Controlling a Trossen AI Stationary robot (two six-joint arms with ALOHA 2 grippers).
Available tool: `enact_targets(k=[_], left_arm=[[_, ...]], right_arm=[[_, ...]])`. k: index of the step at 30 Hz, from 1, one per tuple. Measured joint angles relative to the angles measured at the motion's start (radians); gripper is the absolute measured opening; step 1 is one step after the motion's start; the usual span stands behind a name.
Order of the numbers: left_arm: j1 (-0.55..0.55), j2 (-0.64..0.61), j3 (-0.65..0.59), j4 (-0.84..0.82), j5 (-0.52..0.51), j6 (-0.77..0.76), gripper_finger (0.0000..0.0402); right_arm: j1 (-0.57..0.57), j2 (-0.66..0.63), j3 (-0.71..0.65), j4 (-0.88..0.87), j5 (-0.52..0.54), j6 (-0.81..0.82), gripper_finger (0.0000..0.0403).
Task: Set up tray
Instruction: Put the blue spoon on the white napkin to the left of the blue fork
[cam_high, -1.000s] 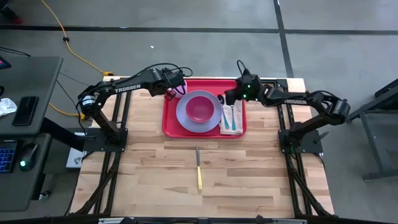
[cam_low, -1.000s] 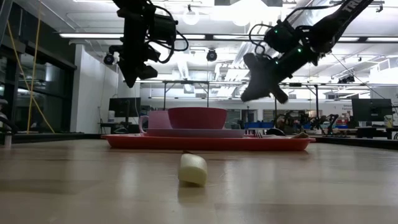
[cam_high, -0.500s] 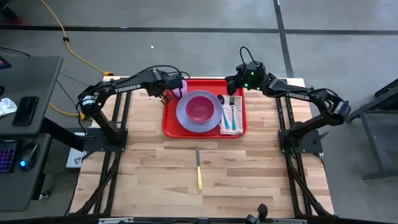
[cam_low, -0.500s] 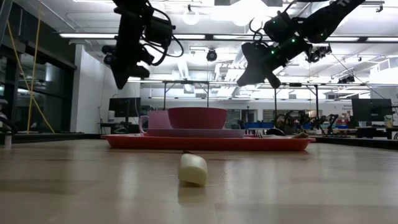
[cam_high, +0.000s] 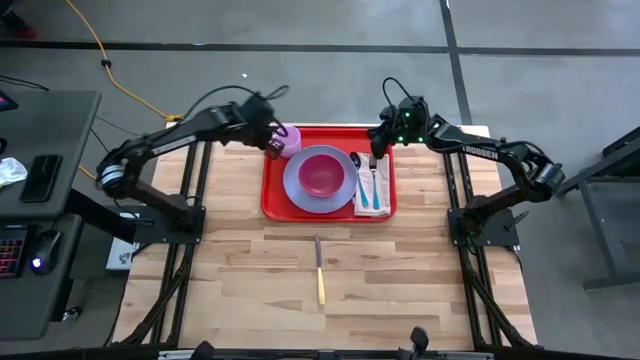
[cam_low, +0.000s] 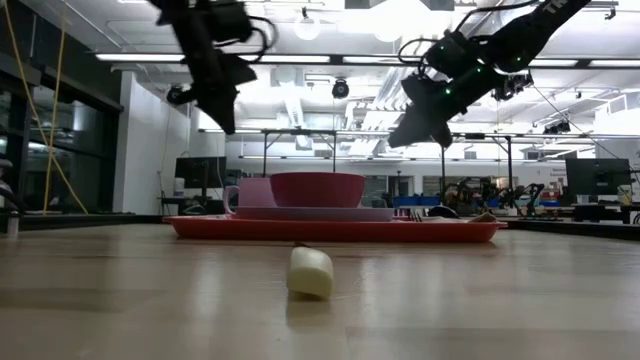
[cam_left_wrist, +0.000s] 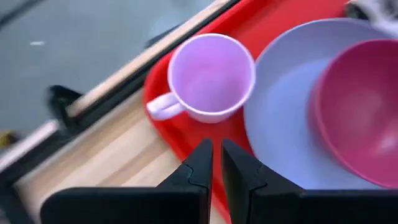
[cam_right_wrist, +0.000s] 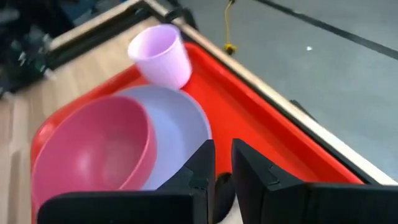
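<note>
The red tray (cam_high: 275, 200) lies at the table's far middle. On it sit a lavender plate (cam_high: 296, 188) holding a pink bowl (cam_high: 322, 173), a lavender cup (cam_high: 288, 140) in the far left corner, and a white napkin (cam_high: 372, 195) with a fork and spoon. My left gripper (cam_high: 270, 148) hovers slightly open above the tray's left rim, beside the cup (cam_left_wrist: 208, 78). My right gripper (cam_high: 377, 152) hovers shut above the tray's far right part, over the napkin's far end. In the low view both grippers (cam_low: 225, 118) (cam_low: 408, 135) hang well above the dishes.
A knife with a yellow handle (cam_high: 320, 272) lies on the wooden table nearer the front, its handle end (cam_low: 310, 270) pointing at the low camera. Bare wood (cam_high: 230, 260) spreads left, right and in front of the tray. A desk with devices stands off the table's left.
My left arm has lifted and swung, turning its gripper, which is still beside the cup. My right gripper has risen and moved toward the far edge. The tray and its dishes have stayed put.
</note>
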Motion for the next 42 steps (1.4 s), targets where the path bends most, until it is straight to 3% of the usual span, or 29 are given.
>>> enact_targets(k=[6,17,26,31,36,42], left_arm=[[0.072,-0.211,-0.219,0.191,0.154,-0.019,0.0062],[0.072,-0.482,-0.509,0.536,0.356,-0.073,0.0062],[0.072,-0.51,-0.605,0.598,0.412,-0.124,0.0062],[0.072,-0.51,-0.634,0.626,0.415,-0.124,0.0062],[0.072,-0.51,-0.696,0.767,0.444,-0.115,0.0062],[0.072,-0.51,-0.754,0.866,0.468,-0.125,0.0062]], right_arm=[[0.009,0.02,0.04,-0.107,-0.044,-0.083,0.0033],[0.015,0.301,0.424,-0.537,0.005,-0.256,0.0033],[0.028,0.47,0.607,-0.788,-0.025,-0.411,0.0038],[0.056,0.491,0.624,-0.793,-0.024,-0.473,0.0073],[0.063,0.492,0.624,-0.781,0.033,-0.533,0.0108],[0.057,0.516,0.624,-0.769,0.031,-0.567,0.0123]])
